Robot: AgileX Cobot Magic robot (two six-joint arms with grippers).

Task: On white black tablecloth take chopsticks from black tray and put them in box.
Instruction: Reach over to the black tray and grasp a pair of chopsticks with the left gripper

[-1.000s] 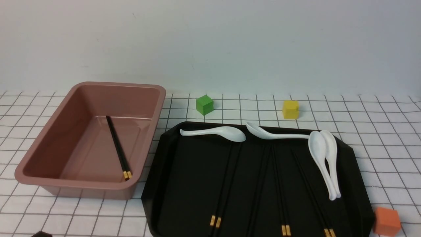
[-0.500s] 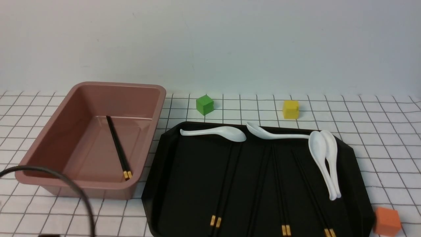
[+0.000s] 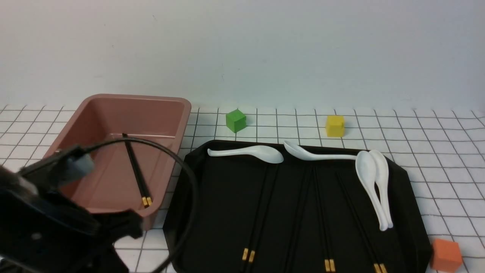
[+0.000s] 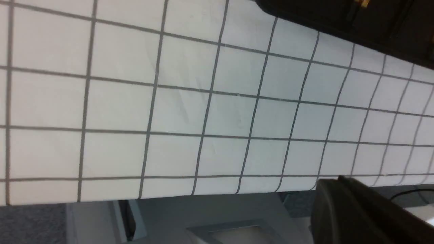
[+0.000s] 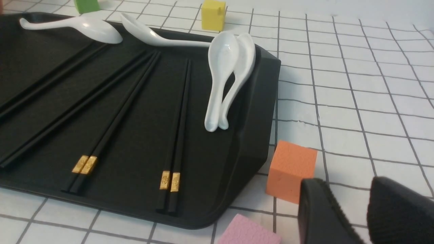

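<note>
Several pairs of black chopsticks (image 3: 261, 212) with gold bands lie lengthwise in the black tray (image 3: 223, 197) on the gridded tablecloth (image 3: 435, 159). One pair (image 3: 135, 170) lies inside the brownish-pink box (image 3: 136, 98) to the tray's left. My left arm (image 3: 45, 223) rises at the near left and hides the box's near left corner. In the left wrist view my left gripper (image 4: 330, 181) looks shut and empty above the table's front edge, with the tray corner (image 4: 339, 17) beyond. My right gripper (image 5: 347, 184) is open and empty, low over the cloth beside the tray's near right corner (image 5: 237, 149).
Several white spoons (image 3: 250, 152) lie along the tray's far and right side. A green cube (image 3: 235, 120) and a yellow cube (image 3: 335, 126) stand behind the tray. An orange cube (image 5: 290, 169) and a pink block (image 5: 247, 232) sit right by my right gripper.
My left arm and its cable have risen into the front view at the near left and now cover part of the box. Chopsticks, spoons and cubes have not moved.
</note>
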